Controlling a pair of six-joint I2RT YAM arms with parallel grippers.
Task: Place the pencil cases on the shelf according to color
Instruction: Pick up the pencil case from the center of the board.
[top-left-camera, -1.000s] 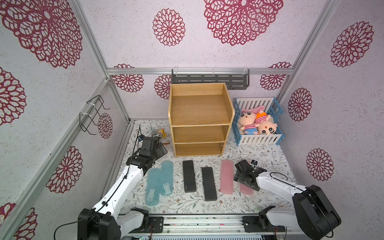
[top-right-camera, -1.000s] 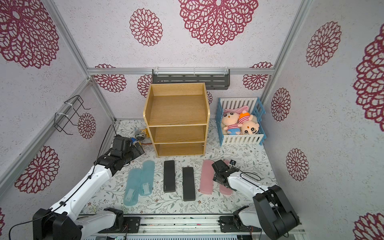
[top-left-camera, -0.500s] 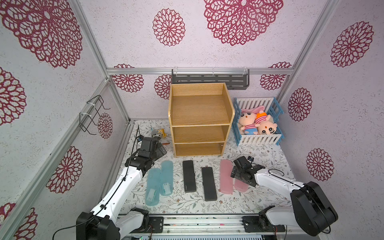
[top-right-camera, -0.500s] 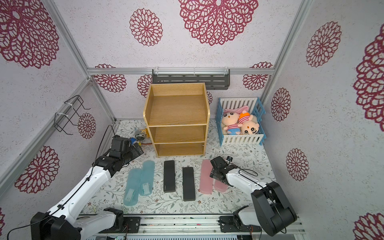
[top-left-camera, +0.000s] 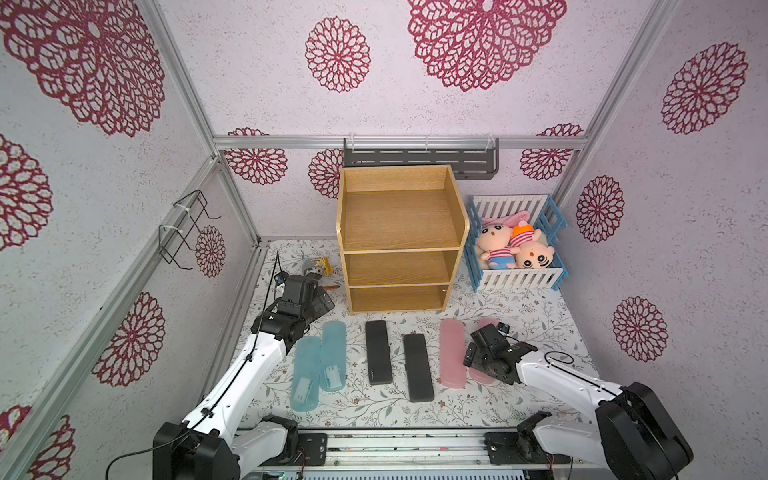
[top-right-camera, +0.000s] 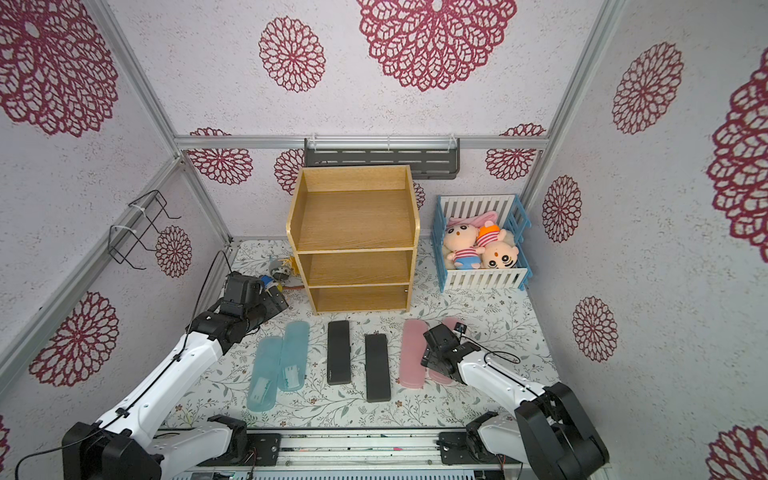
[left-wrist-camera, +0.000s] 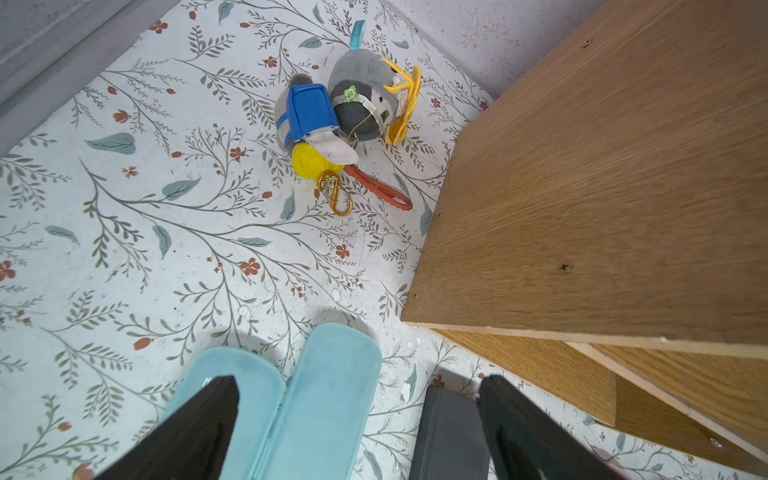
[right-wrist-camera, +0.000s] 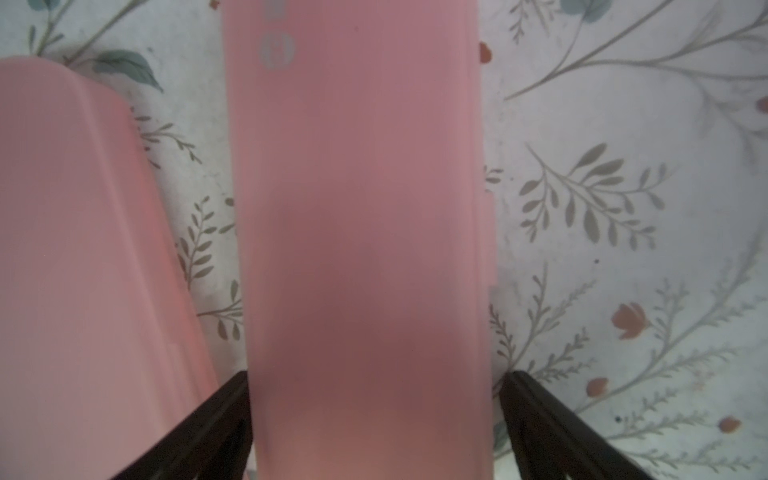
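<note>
Six pencil cases lie in a row before the wooden shelf (top-left-camera: 401, 251) (top-right-camera: 356, 249), seen in both top views: two light blue (top-left-camera: 306, 368) (top-left-camera: 333, 355), two black (top-left-camera: 378, 352) (top-left-camera: 419, 367), two pink. My right gripper (top-left-camera: 478, 358) (right-wrist-camera: 374, 382) is open and straddles the rightmost pink case (right-wrist-camera: 361, 208); one finger touches its edge, the other stands a sliver off. The second pink case (top-left-camera: 452, 353) (right-wrist-camera: 83, 249) lies beside it. My left gripper (top-left-camera: 320, 301) (left-wrist-camera: 361, 380) hangs open above the blue cases' (left-wrist-camera: 332, 395) far ends, near the shelf's side panel (left-wrist-camera: 602, 187).
A blue-and-white crate (top-left-camera: 517, 284) with plush toys stands right of the shelf. A plush keychain toy (left-wrist-camera: 353, 112) (top-left-camera: 313, 266) lies left of it. A dark grey rack (top-left-camera: 419, 160) hangs on the back wall, a wire holder (top-left-camera: 187, 232) on the left wall.
My right gripper has shifted left over the rightmost pink case and now stands astride it, its jaws narrowing slightly. The left arm has barely moved.
</note>
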